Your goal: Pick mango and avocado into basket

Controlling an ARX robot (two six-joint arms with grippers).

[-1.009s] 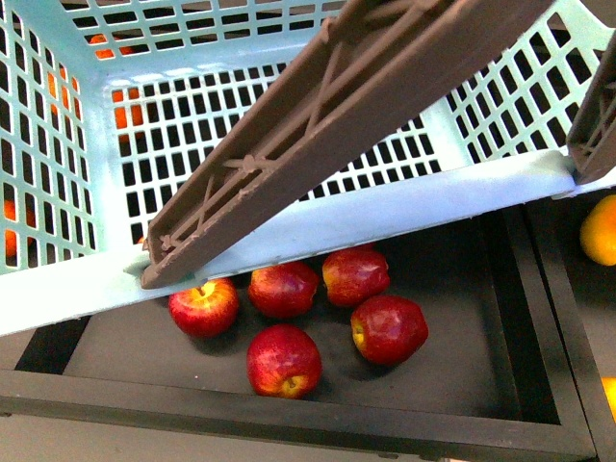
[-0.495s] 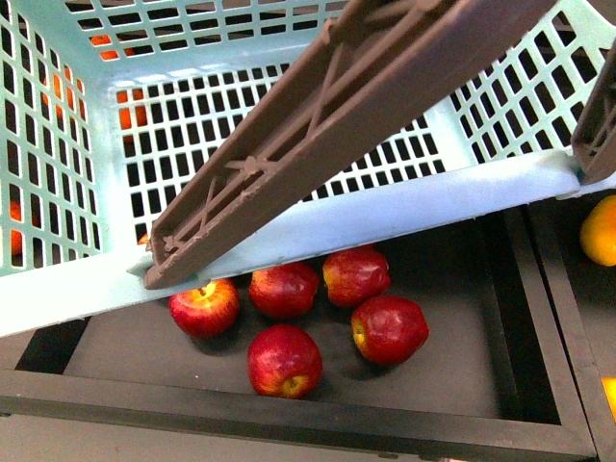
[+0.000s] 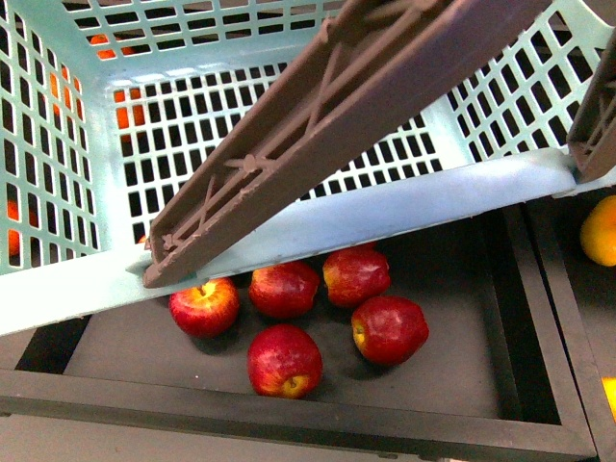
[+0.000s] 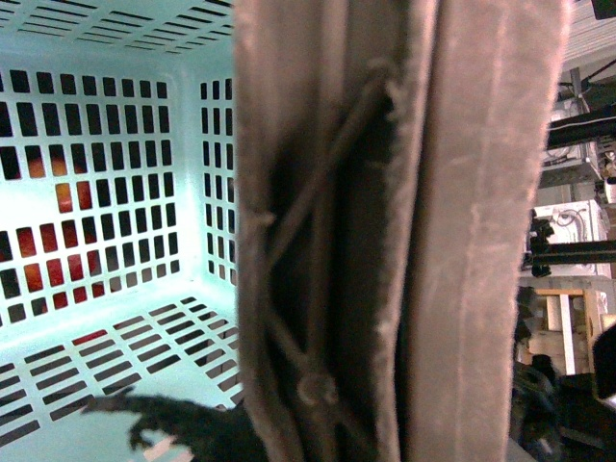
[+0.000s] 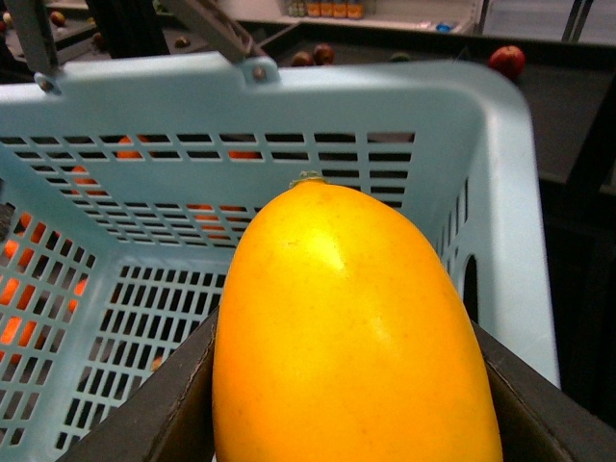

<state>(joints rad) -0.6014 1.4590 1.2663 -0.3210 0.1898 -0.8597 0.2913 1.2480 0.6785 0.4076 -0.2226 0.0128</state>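
Observation:
The light teal basket [image 3: 318, 226] fills the upper front view, held up above the fruit bins, its floor empty. Its brown ribbed handles [image 3: 318, 135] cross the view diagonally. In the left wrist view the handles [image 4: 385, 231] fill the middle and my left gripper is shut on them; the jaws themselves are hidden. In the right wrist view my right gripper [image 5: 351, 385] is shut on the all-yellow mango [image 5: 346, 327], held just above the basket's near rim [image 5: 491, 192]. The avocado is not in view. Neither gripper shows in the front view.
A black bin [image 3: 289, 399] under the basket holds several red apples [image 3: 284, 361]. An orange-yellow fruit [image 3: 599, 231] lies in the bin to the right. Orange fruit shows through the basket's lattice [image 3: 125, 106]. Dark bins with more fruit [image 5: 507, 60] lie beyond the basket.

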